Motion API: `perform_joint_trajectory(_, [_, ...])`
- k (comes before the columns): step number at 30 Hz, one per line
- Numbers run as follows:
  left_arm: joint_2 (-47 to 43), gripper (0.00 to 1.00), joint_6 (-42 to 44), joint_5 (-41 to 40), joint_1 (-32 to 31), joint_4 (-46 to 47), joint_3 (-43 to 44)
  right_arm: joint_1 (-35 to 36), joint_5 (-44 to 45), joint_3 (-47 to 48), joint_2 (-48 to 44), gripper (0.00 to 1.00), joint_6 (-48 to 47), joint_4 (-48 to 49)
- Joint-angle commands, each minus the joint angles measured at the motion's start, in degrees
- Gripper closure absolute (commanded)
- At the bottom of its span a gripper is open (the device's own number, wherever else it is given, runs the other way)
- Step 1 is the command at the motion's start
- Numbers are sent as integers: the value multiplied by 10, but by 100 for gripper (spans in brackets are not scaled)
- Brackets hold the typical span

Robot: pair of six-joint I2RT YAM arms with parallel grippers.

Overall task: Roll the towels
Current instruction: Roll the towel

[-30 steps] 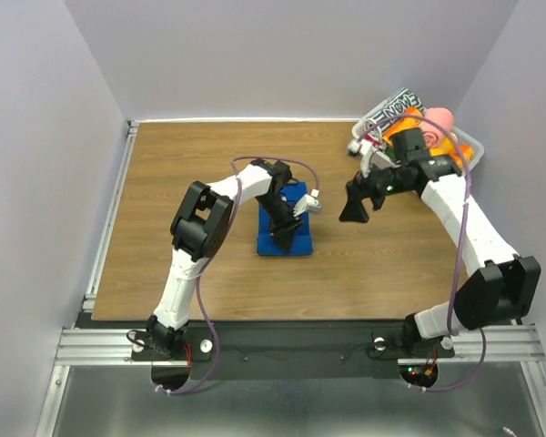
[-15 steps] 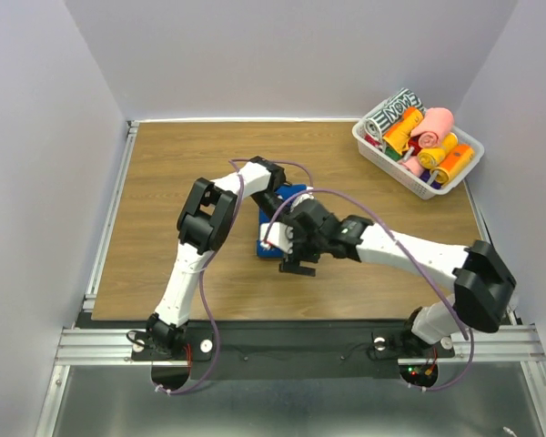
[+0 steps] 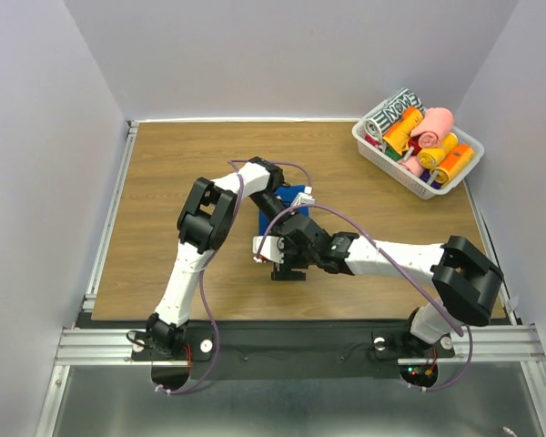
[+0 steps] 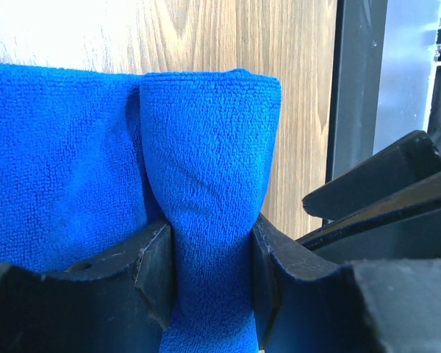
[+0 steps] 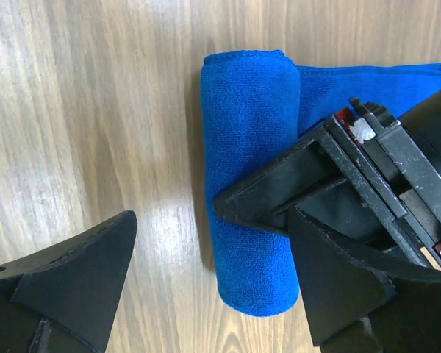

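Note:
The royal blue towel [image 4: 59,162] lies on the wooden table, its near part rolled into a tube [image 5: 250,147]. In the top view only bits of it [image 3: 297,194] show between the arms. My left gripper [image 4: 212,272] is shut on the roll [image 4: 209,147], pinching it at the middle; it also shows in the top view [image 3: 275,206]. My right gripper [image 5: 213,287] is open and empty, its jaws straddling the roll's near end without touching it; it also shows in the top view [image 3: 287,266]. A salmon pink towel roll [image 3: 434,124] lies in the basket.
A white basket [image 3: 387,165] at the back right corner holds orange, red, pink and black-and-white towel rolls. Purple walls close the table at the back and both sides. A silver-grey rail runs along the table's left edge [image 3: 109,218].
My right arm has swung from the basket at the back right down to the near end of the blue towel. My left gripper has stayed shut on the towel.

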Motion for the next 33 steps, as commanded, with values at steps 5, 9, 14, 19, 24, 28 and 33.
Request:
perform_joint_trajectory(5, [57, 48, 51, -143, -11, 45, -29, -14, 97, -43, -56, 12, 20, 47])
perform_joint_trajectory(9, [57, 48, 49, -142, -10, 45, -24, -14, 104, -47, -68, 12, 20, 45])
perform_joint_trajectory(14, [58, 48, 49, -141, -10, 45, -27, -14, 97, -59, -80, 13, 16, 34])
perform_joint_trajectory(19, [58, 48, 49, -139, -9, 45, -24, -14, 87, -74, -81, 13, 6, 31])
perform_joint_trajectory(24, [58, 47, 49, -138, -10, 45, -23, -23, 68, -75, -47, 12, -9, 70])
perform_joint_trajectory(28, [53, 47, 58, -136, -10, 45, -29, -42, 54, -61, -8, 11, -19, 78])
perform_joint_trajectory(33, [46, 47, 63, -129, -8, 47, -27, -69, 5, -62, 7, 18, -22, 77])
